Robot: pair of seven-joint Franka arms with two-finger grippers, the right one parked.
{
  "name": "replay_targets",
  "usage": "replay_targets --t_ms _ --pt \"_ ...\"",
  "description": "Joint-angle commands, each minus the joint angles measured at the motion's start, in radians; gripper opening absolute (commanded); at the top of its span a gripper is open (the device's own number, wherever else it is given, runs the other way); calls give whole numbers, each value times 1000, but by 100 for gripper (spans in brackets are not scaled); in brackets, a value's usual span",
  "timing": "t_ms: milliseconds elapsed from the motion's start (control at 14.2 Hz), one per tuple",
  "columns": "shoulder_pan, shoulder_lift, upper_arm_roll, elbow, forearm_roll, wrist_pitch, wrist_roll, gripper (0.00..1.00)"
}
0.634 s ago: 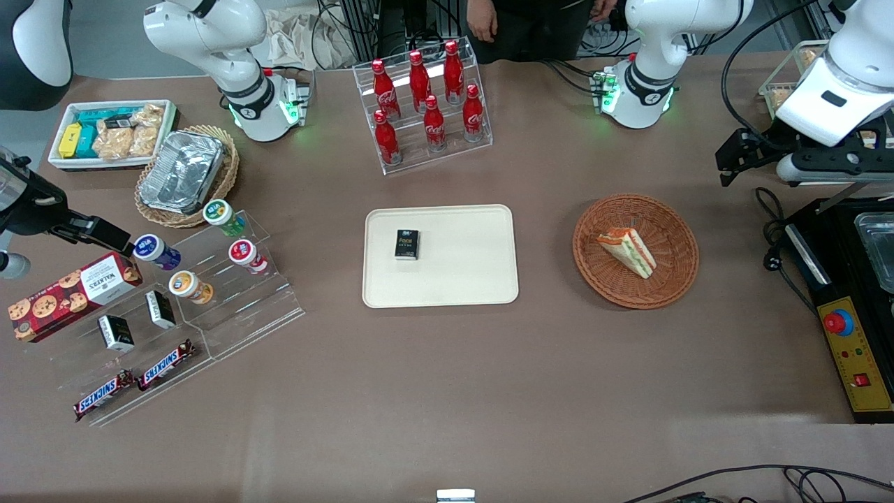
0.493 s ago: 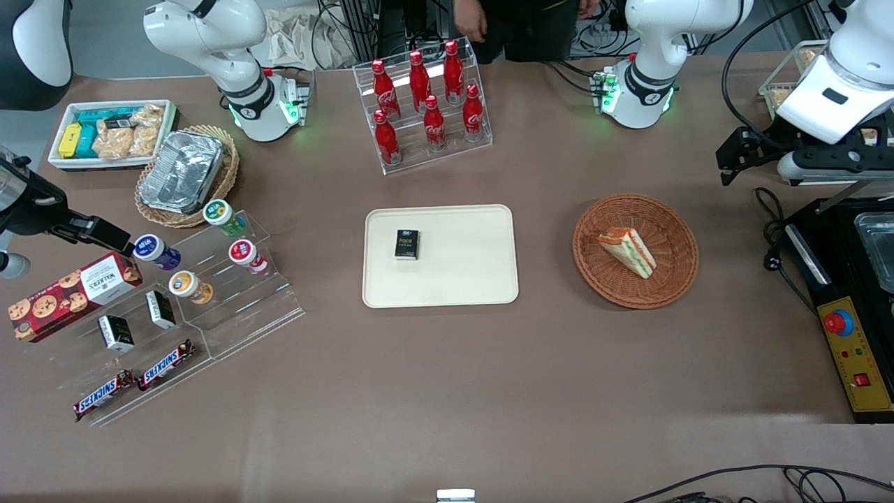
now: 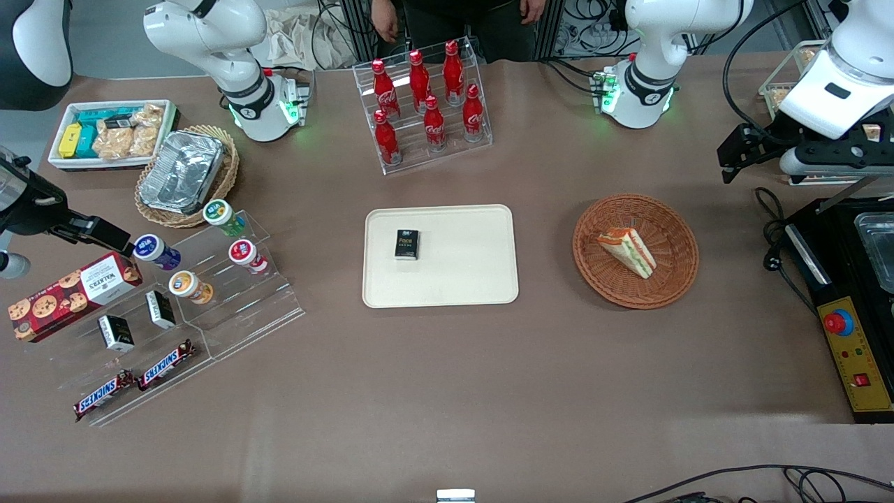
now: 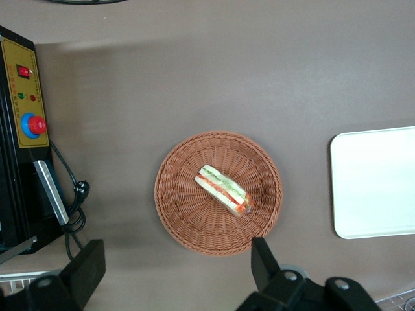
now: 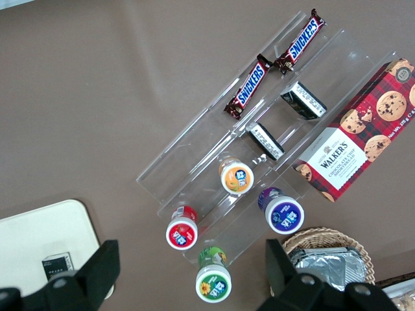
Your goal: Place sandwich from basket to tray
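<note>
Sandwich lies in the basket, on its side with the red and green filling showing, so by my reading the task is hardly begun: nothing is lifted yet, and the approach, the grasp, the carry and the set-down all remain. The tool hangs high above the basket's edge, its two fingers spread wide and gripping nothing; in the front view it sits above the bench toward the working arm's end, well apart from the sandwich.

Beside the basket, toward the parked arm's end, the cream tray waits on the bench. It already carries a small black pack with pale lettering too small to read with certainty, but most of its surface is bare.

Well away from the basket, readable writing gathers at the parked arm's end: two Snickers bars on a clear stand, and a red tartan Walkers cookie box. Red bottles in a clear rack, farther from the front camera than the tray, bear Coca-Cola script.
</note>
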Motion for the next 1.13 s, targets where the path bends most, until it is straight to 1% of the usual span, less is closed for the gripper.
replay_targets --t_ms 0,70,211,282,563,704,845,986,1056 --pt "0 -12 -3 -3 1 -18 -13 100" --pt "-2 -14 -3 -4 11 -18 -22 100" --pt "3 -14 -2 -4 -6 -19 -65 100" --pt "6 -15 -2 -6 -35 -24 -116 100" --pt "-2 -15 -3 -27 -34 -39 -373 100" --pt "-5 -26 -6 -53 -52 -37 -478 100" --pt "-5 -34 -47 -78 -55 -34 -606 100" --pt "-5 -35 -69 -102 -55 -34 -731 100" --pt "-5 -38 -83 -124 -55 -28 -760 100"
